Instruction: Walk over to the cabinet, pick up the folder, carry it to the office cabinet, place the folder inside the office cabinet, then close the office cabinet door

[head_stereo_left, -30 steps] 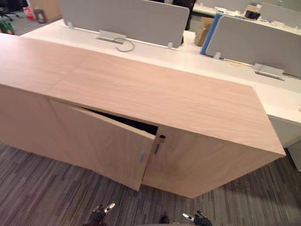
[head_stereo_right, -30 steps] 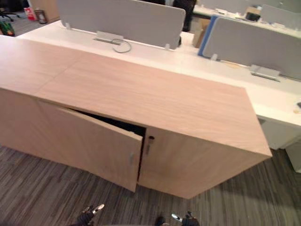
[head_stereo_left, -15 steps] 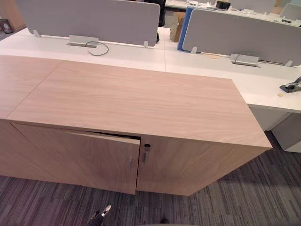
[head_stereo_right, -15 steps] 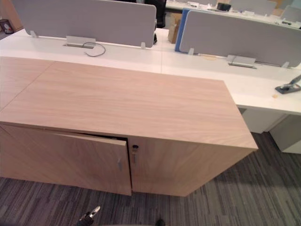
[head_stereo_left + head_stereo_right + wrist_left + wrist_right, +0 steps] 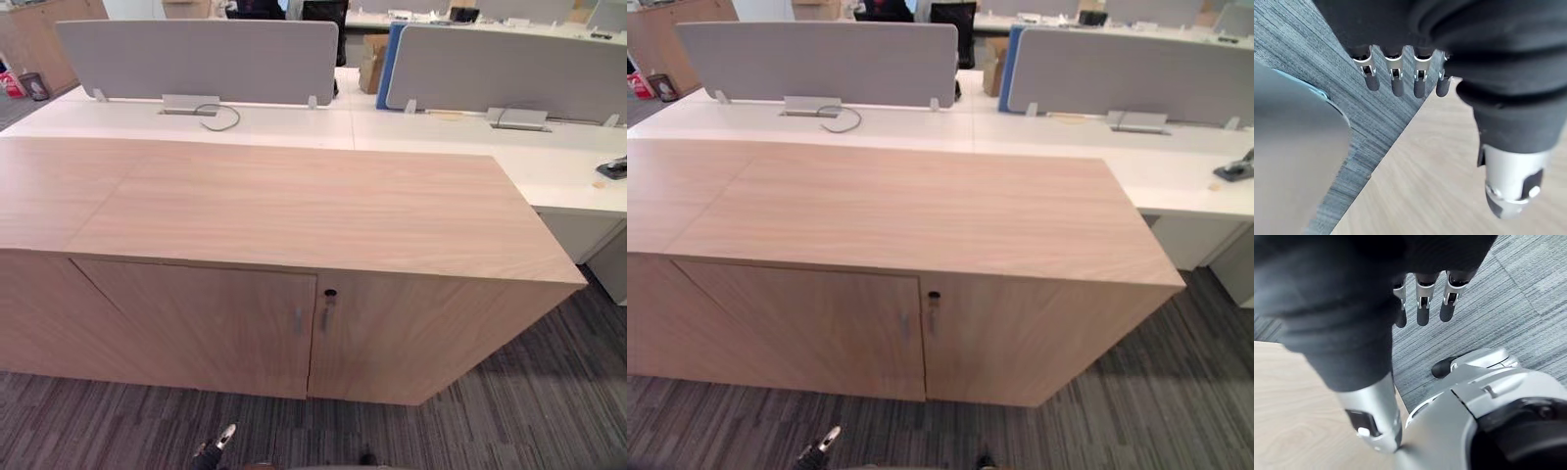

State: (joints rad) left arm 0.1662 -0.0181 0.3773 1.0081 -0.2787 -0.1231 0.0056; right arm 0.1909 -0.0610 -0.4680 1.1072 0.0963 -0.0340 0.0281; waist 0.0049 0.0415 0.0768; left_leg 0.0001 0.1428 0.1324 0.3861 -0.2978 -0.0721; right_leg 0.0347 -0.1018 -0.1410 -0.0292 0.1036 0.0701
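The office cabinet [image 5: 294,206] has its left door [image 5: 196,328] shut flush beside the right door [image 5: 411,338], their slim handles [image 5: 299,319] side by side at the seam, and I cannot tell where the folder is. The left hand [image 5: 1396,83] hangs low by the cabinet's wood front over grey carpet [image 5: 529,392], fingers straight, slightly apart and holding nothing, and the right hand [image 5: 1422,308] hangs likewise. White desks [image 5: 441,137] with grey divider screens [image 5: 196,59] stand just behind.
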